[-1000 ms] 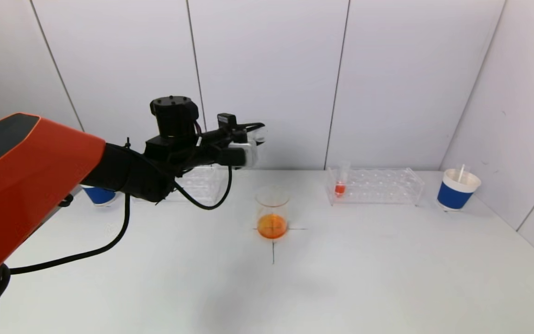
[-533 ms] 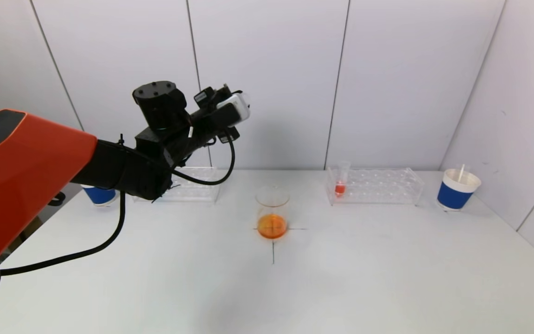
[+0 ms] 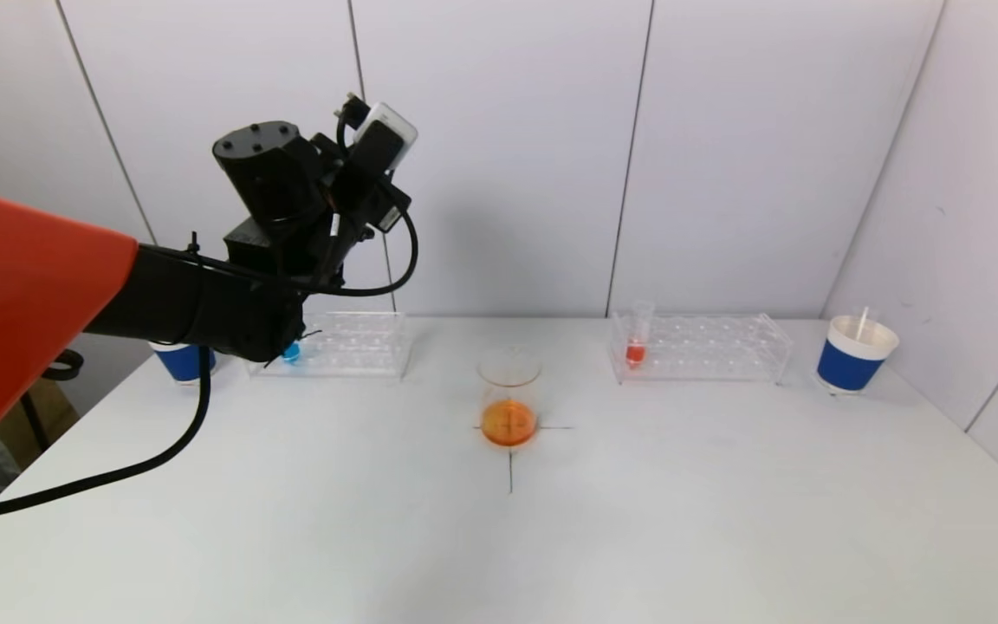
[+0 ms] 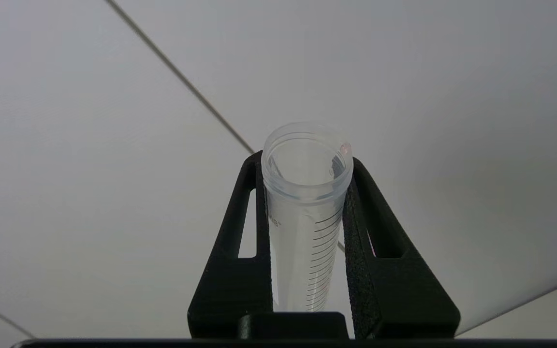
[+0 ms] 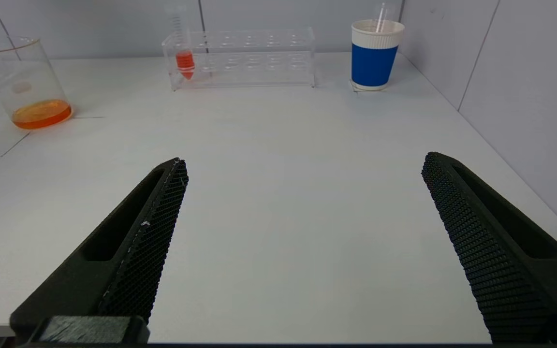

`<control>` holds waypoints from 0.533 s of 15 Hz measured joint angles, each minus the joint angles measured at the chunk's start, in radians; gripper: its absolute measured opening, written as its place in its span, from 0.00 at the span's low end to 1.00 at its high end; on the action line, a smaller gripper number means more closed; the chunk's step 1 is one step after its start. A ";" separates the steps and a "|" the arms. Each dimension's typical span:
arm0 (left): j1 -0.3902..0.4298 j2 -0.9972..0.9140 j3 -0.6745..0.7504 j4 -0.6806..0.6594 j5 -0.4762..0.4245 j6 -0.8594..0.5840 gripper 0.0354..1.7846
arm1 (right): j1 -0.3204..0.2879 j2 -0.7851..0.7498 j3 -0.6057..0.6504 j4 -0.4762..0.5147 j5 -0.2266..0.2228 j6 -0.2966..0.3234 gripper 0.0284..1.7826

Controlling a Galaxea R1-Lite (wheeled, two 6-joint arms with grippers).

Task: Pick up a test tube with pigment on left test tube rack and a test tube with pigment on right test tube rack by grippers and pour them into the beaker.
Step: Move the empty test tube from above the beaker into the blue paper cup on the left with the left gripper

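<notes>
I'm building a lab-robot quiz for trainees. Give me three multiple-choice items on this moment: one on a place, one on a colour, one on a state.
1. Where does the beaker stand?
A. On the table between the two racks
B. Inside the right rack
C. Beside the blue cup at the far right

2. What colour is the liquid in the beaker?
A. Blue
B. Orange
C. Green

3. What is the state of the test tube in the left claw?
A. Full of red pigment
B. Clear, with no liquid showing
C. Lying on the table

Answers:
1 A: it sits on the table's cross mark, with the left rack and the right rack on either side.
2 B: orange liquid fills its bottom.
3 B: the left wrist view looks into a transparent tube gripped between the fingers.
</notes>
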 joint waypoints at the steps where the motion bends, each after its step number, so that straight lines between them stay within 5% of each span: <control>1: 0.010 -0.013 -0.002 0.007 0.041 -0.036 0.23 | 0.000 0.000 0.000 0.000 0.000 0.000 0.99; 8: 0.107 -0.155 0.010 0.321 0.116 -0.337 0.23 | 0.000 0.000 0.000 0.000 0.000 0.000 0.99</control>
